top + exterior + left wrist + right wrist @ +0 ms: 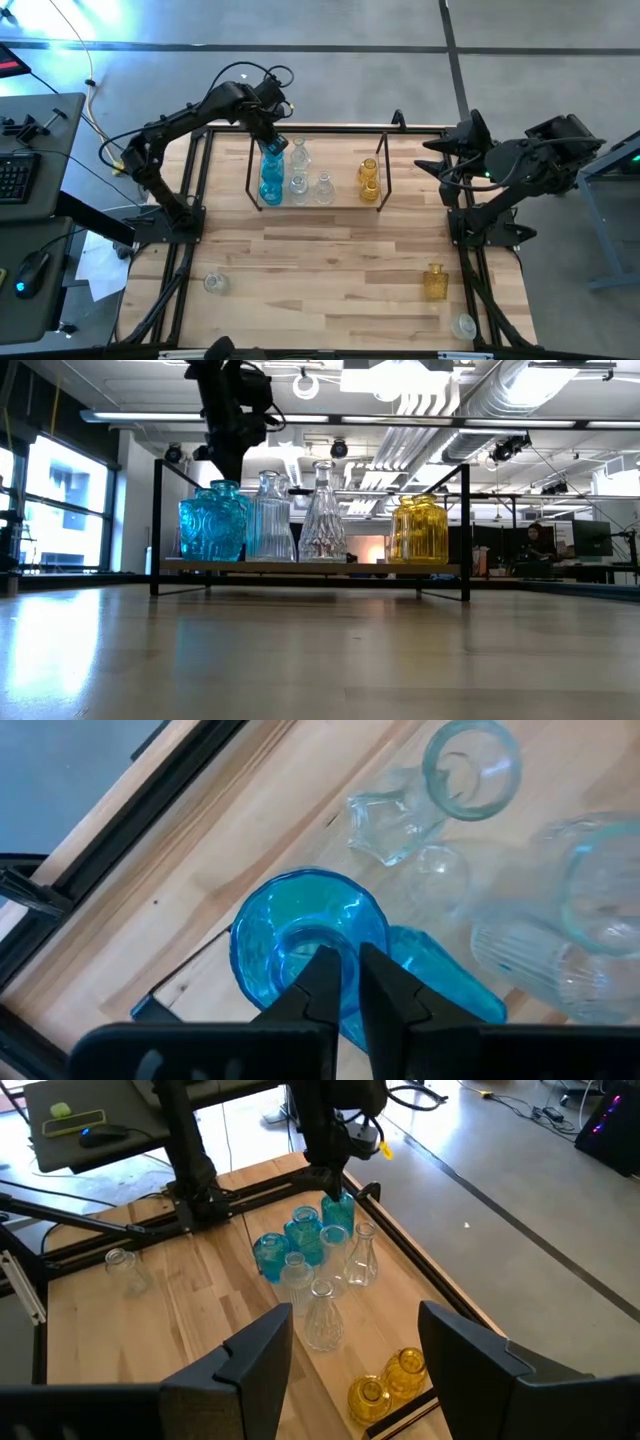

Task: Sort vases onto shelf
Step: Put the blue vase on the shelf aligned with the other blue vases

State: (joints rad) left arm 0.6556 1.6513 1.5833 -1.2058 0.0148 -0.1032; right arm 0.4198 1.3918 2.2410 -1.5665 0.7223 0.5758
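- left gripper (342, 982) clenched on a blue vase (300, 935) at the shelf (385, 172) left end, probably touching its blue neighbour (270, 189)
- right gripper (355, 1345) released, parked off the table (330, 260) edge
- 3 vases on the open front table

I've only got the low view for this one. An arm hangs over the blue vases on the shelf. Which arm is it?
Observer: The left arm. The left tool sits right over the mouth of the rear blue vase.
Operator: Any vases off the shelf?
Observer: Three, on the table in front of the shelf: a clear vase at front left, an amber vase and a second clear vase at front right.
Operator: And the right arm?
Observer: The right tool is open at the table's right edge, pointing toward the shelf.
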